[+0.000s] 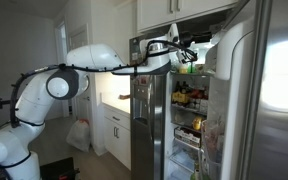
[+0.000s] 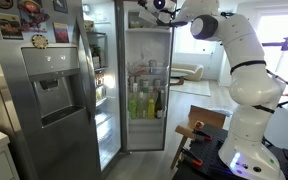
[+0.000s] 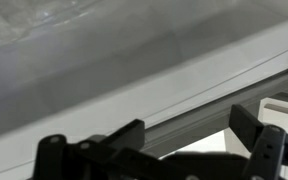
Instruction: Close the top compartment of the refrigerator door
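Presently: your black two-finger claw [image 3: 187,122], spread and empty, sits at upper end of narrow tall stainless-steel refrigerator door [image 1: 146,110]; door's long axis runs vertically below it.

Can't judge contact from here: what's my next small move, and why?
Probably press the gripper against the narrow door at its top edge and nudge it toward the refrigerator. The door stands wide open, the lit shelves show, and the gripper, fingers open, sits right by that upper edge.

The refrigerator door [image 2: 42,135] is brushed stainless steel, the arm [image 2: 242,50] glossy white plastic.
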`<state>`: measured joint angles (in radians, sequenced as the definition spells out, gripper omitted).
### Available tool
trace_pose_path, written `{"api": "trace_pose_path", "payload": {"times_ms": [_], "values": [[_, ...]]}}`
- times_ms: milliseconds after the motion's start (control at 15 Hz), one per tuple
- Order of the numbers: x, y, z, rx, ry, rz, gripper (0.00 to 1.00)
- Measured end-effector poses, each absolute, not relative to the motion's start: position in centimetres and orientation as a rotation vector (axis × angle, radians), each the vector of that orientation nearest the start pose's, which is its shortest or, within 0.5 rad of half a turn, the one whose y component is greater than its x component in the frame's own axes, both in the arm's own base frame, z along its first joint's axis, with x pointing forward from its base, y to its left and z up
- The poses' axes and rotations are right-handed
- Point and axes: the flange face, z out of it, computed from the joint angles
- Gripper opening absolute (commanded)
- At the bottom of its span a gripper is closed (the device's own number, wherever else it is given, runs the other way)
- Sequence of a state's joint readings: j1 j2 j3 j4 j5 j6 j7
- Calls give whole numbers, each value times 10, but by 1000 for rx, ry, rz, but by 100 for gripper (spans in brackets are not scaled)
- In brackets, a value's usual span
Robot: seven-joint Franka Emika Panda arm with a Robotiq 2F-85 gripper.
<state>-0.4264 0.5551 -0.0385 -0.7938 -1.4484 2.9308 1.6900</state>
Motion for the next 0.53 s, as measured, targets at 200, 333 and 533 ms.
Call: {"api": "trace_pose_path", "payload": {"times_ms": [200,333,533], "values": [[670,-243,761,-1951,991,-2622,100],[670,-236,766,-1938,980,-2607,100],[670,-229,770,-1917,978,-2590,100]]}}
